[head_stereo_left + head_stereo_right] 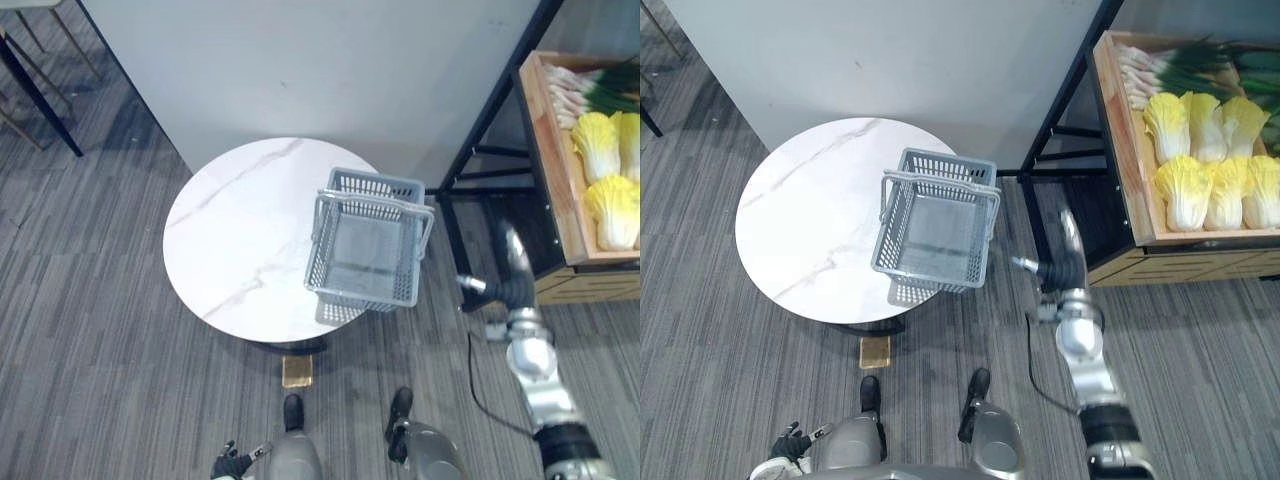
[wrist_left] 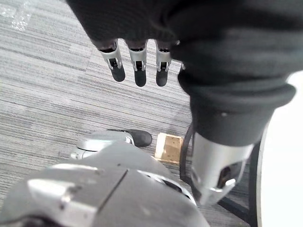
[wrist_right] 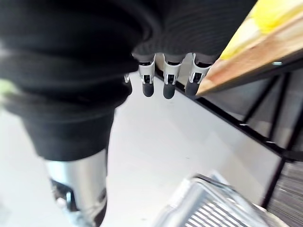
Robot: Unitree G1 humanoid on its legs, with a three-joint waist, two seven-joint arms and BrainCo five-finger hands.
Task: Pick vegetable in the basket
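Note:
An empty grey basket (image 1: 375,187) stands on the right part of a round white marble table (image 1: 230,230), its handles raised above the rim. Yellow-white cabbages (image 1: 1205,150) and green onions (image 1: 1180,60) lie in a wooden crate (image 1: 1128,160) on a black shelf to the right. My right hand (image 1: 1068,262) hangs open and empty between the basket and the crate, below the crate's front edge, its fingers (image 3: 168,80) straight. My left hand (image 1: 232,465) hangs low by my side, open, with relaxed fingers (image 2: 137,66) over the carpet.
The shelf's black frame (image 1: 480,150) stands between the table and the crate. A white partition (image 1: 320,70) rises behind the table. A small brass-coloured plate is set in the carpet at the table's foot. Dark chair legs (image 1: 35,90) show at the far left.

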